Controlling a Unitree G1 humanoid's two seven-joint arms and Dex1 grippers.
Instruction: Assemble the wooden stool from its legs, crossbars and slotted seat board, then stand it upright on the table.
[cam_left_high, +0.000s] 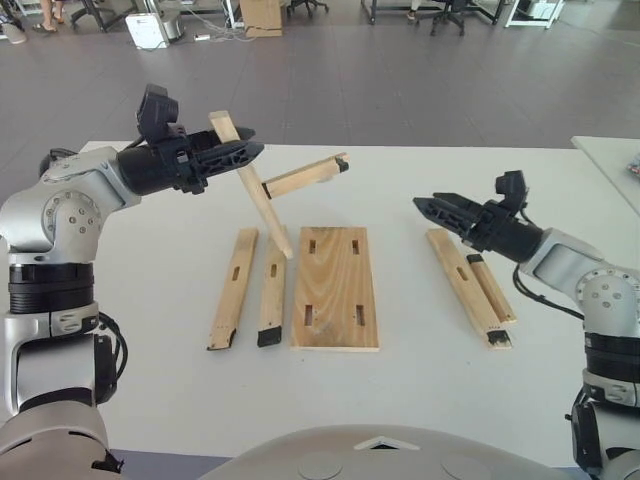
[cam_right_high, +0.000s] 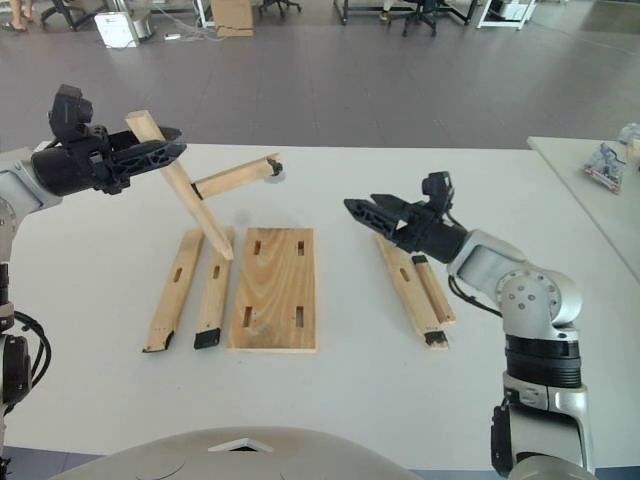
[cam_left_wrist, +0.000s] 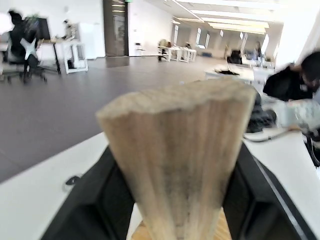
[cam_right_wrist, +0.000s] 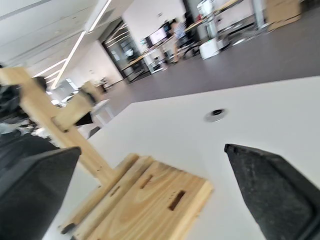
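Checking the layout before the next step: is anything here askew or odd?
Only the leg in the left gripper: it leans at a slant, a crossbar jutting sideways from it, lower end near the seat board.

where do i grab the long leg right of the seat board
Probably the far end of the long leg, from above, right gripper spanning its narrow width: it lies flat, and a shorter piece hugs its right edge nearer the robot.
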